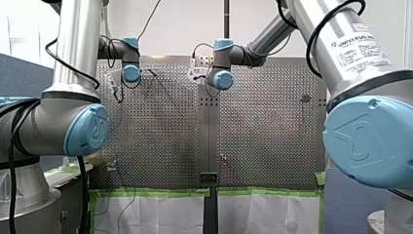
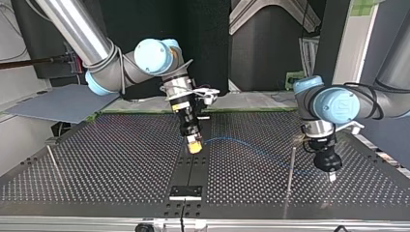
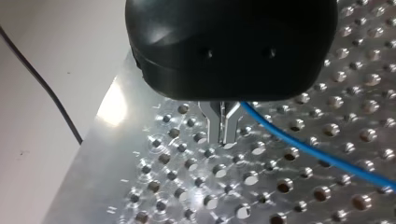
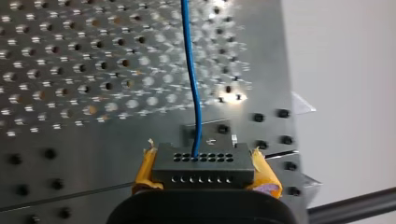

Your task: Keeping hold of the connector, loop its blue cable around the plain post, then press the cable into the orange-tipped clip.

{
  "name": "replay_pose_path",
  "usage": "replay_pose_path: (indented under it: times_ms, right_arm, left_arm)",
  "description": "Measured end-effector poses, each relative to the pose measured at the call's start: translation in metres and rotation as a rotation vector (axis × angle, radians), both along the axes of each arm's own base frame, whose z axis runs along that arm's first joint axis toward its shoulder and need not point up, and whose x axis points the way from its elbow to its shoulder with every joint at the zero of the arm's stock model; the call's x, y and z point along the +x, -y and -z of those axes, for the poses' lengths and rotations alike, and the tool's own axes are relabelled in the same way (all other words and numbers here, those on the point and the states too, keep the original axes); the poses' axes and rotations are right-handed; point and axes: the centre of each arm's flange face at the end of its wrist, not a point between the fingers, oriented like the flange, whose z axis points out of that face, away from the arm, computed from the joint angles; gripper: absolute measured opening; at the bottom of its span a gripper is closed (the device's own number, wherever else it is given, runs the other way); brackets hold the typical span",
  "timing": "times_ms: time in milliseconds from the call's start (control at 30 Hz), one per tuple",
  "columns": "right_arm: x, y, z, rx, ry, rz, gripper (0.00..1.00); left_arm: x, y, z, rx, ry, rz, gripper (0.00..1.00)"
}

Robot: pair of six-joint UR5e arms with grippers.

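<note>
Top view shows the job hardly begun: the plain post [image 2: 291, 169] stands bare, and the blue cable [image 2: 241, 142] is not looped around it yet. The right gripper [image 4: 204, 167] squeezes the connector [image 4: 203, 158] between yellow pads. The left gripper [image 3: 223, 127] has its metal fingers pinched close together on the blue cable.

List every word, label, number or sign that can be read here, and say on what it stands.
"UNIVERSAL R": white label on my right arm, front view; the rest is cut off.
Smaller print on that label: too small to read.
Blue joint cap below it: a moulded logo, no readable letters.
Both wrist views: no text.
</note>
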Motion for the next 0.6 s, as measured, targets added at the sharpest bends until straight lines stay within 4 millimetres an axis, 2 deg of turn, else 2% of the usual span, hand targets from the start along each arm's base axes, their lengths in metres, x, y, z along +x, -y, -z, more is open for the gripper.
replay_pose_path:
  times_ms: [67,100,167,200,267,300,333,367,600]
  right_arm:
    - [0.002,0.001,0.007,0.007,-0.007,-0.001,0.00]
    - [0.002,0.001,0.009,0.010,-0.010,-0.002,0.00]
    - [0.004,0.000,0.015,0.016,-0.015,-0.004,0.00]
    - [0.005,0.000,0.017,0.018,-0.018,-0.006,0.00]
    - [0.007,-0.001,0.021,0.023,-0.023,-0.009,0.00]
    - [0.008,-0.001,0.023,0.025,-0.025,-0.011,0.00]
    - [0.008,-0.002,0.025,0.028,-0.028,-0.012,0.00]
    - [0.009,-0.002,0.027,0.030,-0.030,-0.014,0.00]
    - [0.014,-0.006,0.046,0.056,-0.055,-0.024,0.00]
  left_arm:
    - [-0.002,0.000,0.006,-0.006,-0.007,0.009,0.43]
    - [-0.003,0.001,0.009,-0.009,-0.010,0.012,0.43]
    - [-0.005,0.000,0.015,-0.016,-0.018,0.016,0.59]
    - [-0.005,0.000,0.016,-0.018,-0.021,0.015,0.59]
    - [-0.007,-0.001,0.019,-0.022,-0.028,0.007,0.80]
    - [-0.007,-0.001,0.020,-0.024,-0.030,0.004,0.80]
    - [-0.008,-0.001,0.021,-0.026,-0.032,0.002,0.93]
    - [-0.008,-0.001,0.022,-0.029,-0.034,0.000,1.00]
    - [-0.007,0.003,0.031,-0.046,-0.053,0.014,1.00]
